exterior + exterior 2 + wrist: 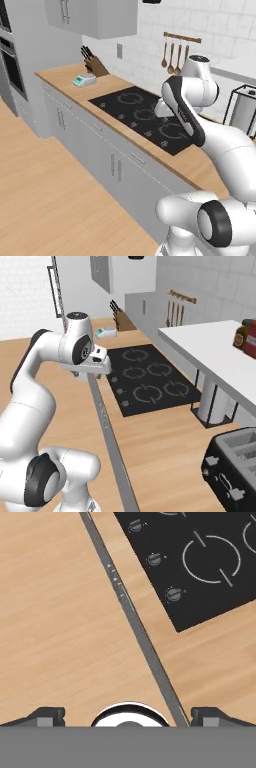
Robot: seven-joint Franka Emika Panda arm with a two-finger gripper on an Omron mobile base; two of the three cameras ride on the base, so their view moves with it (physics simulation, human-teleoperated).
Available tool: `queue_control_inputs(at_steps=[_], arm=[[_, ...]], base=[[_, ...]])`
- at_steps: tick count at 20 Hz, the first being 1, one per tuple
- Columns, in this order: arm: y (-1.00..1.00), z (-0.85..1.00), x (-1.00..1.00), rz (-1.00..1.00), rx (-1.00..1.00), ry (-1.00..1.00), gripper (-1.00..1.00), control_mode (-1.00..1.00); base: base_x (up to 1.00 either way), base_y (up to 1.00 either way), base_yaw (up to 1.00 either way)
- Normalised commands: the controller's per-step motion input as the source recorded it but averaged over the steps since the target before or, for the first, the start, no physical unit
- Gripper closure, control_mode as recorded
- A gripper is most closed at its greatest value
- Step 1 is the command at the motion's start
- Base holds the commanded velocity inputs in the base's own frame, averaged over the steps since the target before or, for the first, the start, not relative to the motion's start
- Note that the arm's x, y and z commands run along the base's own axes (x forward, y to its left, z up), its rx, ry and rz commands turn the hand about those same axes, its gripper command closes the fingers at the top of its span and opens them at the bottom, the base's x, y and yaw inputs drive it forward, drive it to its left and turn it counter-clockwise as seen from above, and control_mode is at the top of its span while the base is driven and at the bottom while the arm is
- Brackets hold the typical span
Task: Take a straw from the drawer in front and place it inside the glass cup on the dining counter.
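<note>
My gripper (129,716) points straight down over the front edge of the wood counter with the black cooktop (210,562). It is open wide, with a dark fingertip (47,716) at each side and nothing between them. In the right base view the gripper (89,372) hangs just above that counter edge. Shut light-grey drawer fronts with slim bar handles run under the counter, one drawer (136,157) sitting below the cooktop. The straw, the glass cup and the dining counter are out of view.
A knife block (95,64) and a small teal-topped device (83,80) stand at the counter's far end. To the right are a white raised surface (210,351) with bottles (245,335), a black toaster (232,461) and a paper-towel stand (212,401). Wood floor (45,200) lies open on the left.
</note>
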Motion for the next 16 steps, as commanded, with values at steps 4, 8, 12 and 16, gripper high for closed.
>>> queue_control_inputs(at_steps=[4,8,12,16], arm=[[0.63,0.0,0.0,0.18,-0.13,0.0,-1.0,-1.0],[1.0,-0.04,0.0,0.01,-0.33,-0.02,-1.0,-1.0],[1.0,-0.36,0.01,0.0,-0.4,0.0,-1.0,-1.0],[1.0,-0.61,0.14,0.0,-0.38,0.0,-1.0,-1.0]], base=[[0.0,0.0,0.0],[0.0,0.0,0.0],[0.0,0.0,0.0],[0.0,0.0,0.0]])
